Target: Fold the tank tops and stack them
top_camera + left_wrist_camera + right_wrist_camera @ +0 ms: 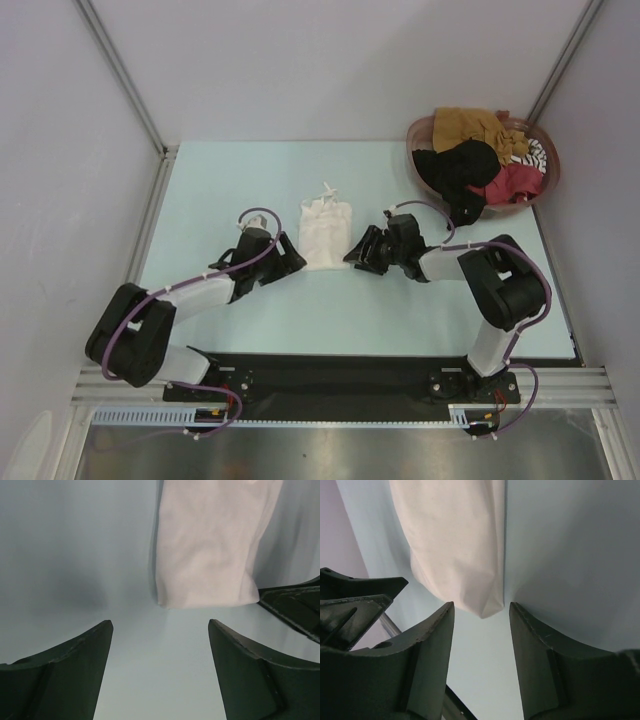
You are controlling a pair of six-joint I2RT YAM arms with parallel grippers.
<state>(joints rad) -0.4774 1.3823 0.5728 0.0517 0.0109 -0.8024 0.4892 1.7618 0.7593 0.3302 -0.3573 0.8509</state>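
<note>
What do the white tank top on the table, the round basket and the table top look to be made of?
The white tank top: soft cloth, perhaps cotton knit, matte; it lies limp with gentle creases. The basket: probably moulded plastic, reddish-brown, slightly glossy, with a thin smooth rim. The table: a pale blue smooth sheet with a faint sheen; the material cannot be told.
</note>
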